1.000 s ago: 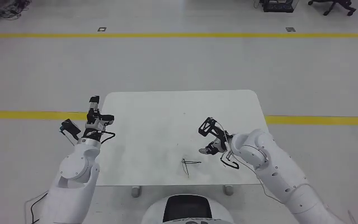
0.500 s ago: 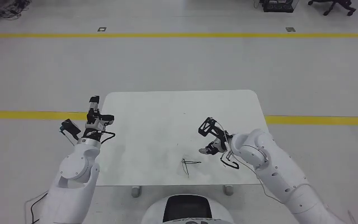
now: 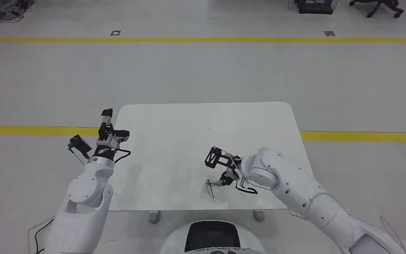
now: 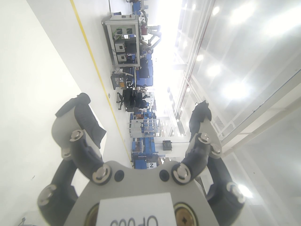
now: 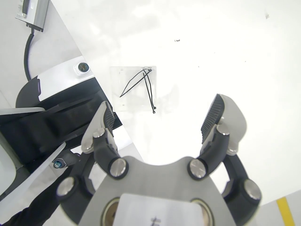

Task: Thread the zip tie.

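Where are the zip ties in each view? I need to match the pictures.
Top view: zip ties by the middle of the table's near edge.
Right wrist view: zip ties on the table, beyond the right gripper's open fingers.
Left wrist view: aimed off at the room.
Shared landmark: table's near edge.

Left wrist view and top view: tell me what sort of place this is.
Probably a large robotics lab or factory hall: yellow floor lines, a metal-framed equipment cabinet with blue workstations beyond it, and a high ceiling with bright lamps.
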Tool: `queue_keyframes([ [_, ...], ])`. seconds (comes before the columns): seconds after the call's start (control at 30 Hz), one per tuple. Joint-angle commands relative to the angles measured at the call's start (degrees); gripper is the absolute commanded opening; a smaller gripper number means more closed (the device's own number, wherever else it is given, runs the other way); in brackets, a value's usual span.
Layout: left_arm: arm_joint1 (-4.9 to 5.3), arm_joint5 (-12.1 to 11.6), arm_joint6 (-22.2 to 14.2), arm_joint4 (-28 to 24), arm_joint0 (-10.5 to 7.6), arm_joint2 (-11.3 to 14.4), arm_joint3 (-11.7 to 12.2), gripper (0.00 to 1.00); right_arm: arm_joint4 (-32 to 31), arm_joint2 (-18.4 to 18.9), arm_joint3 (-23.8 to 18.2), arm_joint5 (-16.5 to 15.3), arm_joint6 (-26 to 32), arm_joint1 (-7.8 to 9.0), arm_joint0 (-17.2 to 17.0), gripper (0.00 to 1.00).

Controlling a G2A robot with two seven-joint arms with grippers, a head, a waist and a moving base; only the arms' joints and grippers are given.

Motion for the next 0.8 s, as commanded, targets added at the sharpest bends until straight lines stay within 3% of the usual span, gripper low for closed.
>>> queue_keyframes([
  [0.0,0.0,0.0,0.0,0.0,0.0,0.0,0.0,1.0,0.0,0.1,-0.1,0.0,0.0,-0.01,-0.1,1.0],
  [0.53,0.0,0.0,0.0,0.0,0.0,0.0,0.0,1.0,0.0,0.1,-0.1,0.0,0.0,-0.01,-0.1,1.0],
  [0.6,0.0,0.0,0.0,0.0,0.0,0.0,0.0,1.0,-0.3,0.1,-0.7,1.1,-0.3,0.01,-0.7,1.0],
  [0.7,0.0,0.0,0.0,0.0,0.0,0.0,0.0,1.0,-2.5,-0.2,-3.8,5.8,0.6,0.19,-3.4,1.0],
  [0.77,0.0,0.0,0.0,0.0,0.0,0.0,0.0,1.0,-2.8,-0.4,-5.0,6.6,1.0,0.22,-4.5,1.0],
])
